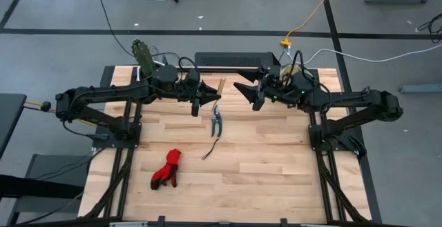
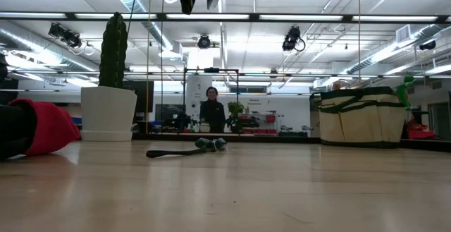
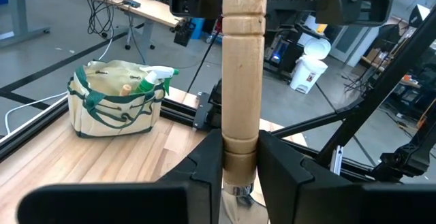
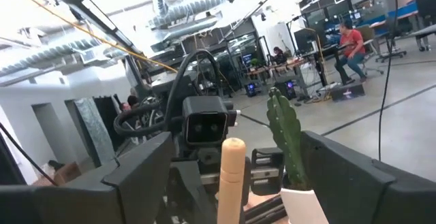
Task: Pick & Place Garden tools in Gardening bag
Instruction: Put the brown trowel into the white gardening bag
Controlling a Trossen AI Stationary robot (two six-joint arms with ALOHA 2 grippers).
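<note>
My left gripper (image 1: 209, 93) hangs above the table's far middle, shut on a wooden-handled trowel (image 3: 242, 60). A short way to its right my right gripper (image 1: 240, 89) stands open, facing the handle's rounded end (image 4: 233, 150) and touching nothing. The beige gardening bag (image 3: 112, 112) stands at the far right with the green sprayer (image 3: 153, 80) in it. On the table lie the pruning shears (image 1: 216, 121), a thin dark cord (image 1: 209, 149) and the red gloves (image 1: 168, 168). My left gripper pinches the trowel's wooden handle at its lower end (image 3: 240, 125), just above the metal neck, between its two fingers (image 3: 204, 163). The fingers come about level from the table's left and lie across the handle. The trowel is lifted clear, roughly upright, handle end up.
A white pot with a green cactus (image 1: 143, 56) stands at the far left corner. Black frame rails (image 1: 124, 151) run along both sides of the wooden table. People (image 2: 211, 108) are in the room beyond the far edge.
</note>
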